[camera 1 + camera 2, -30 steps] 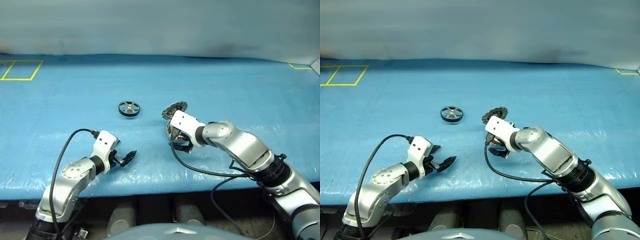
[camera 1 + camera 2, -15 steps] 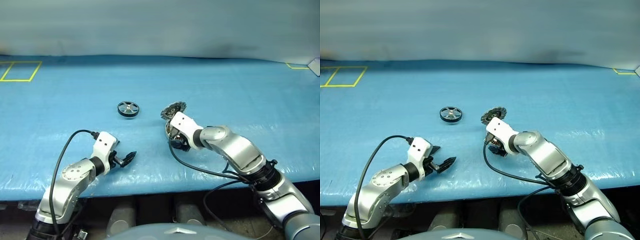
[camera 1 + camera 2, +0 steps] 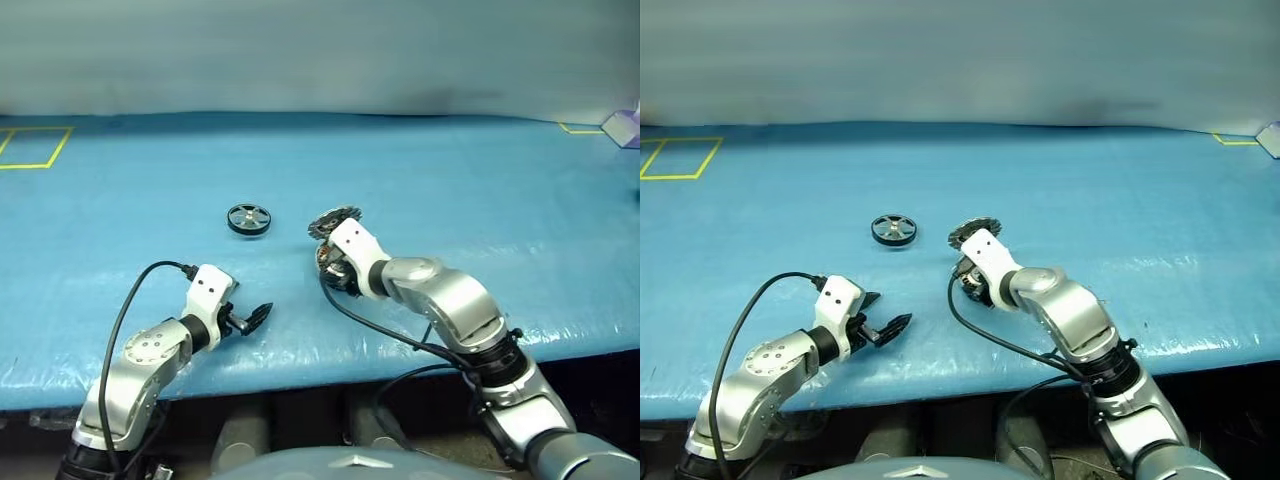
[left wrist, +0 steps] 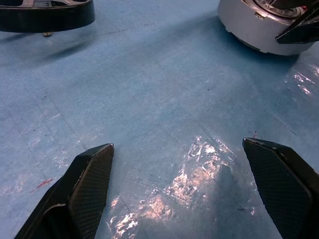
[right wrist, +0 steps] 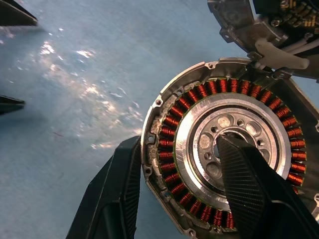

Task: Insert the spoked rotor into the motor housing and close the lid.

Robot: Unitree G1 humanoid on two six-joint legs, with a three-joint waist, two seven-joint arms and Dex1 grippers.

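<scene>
The spoked rotor (image 3: 248, 219), a black ring with silver spokes, lies flat on the blue table (image 3: 450, 190) left of centre. To its right sits the motor housing (image 5: 224, 149), its copper windings and silver hub facing up. Its lid (image 3: 333, 221) stands tilted open at the far edge. My right gripper (image 3: 335, 272) is shut on the housing, with one finger (image 5: 114, 194) outside the rim and the other on the hub. My left gripper (image 3: 250, 315) hovers open over bare table, nearer the front edge, with nothing between its fingers (image 4: 89, 174).
A yellow taped square (image 3: 30, 145) marks the far left of the table and a yellow corner mark (image 3: 580, 128) the far right. The table's front edge (image 3: 300, 375) runs just below both arms. Black cables trail from each wrist.
My right gripper's jaws have narrowed onto the housing, and the hand has shifted left and rolled. The left arm has stayed put. The whole picture has slid slightly left.
</scene>
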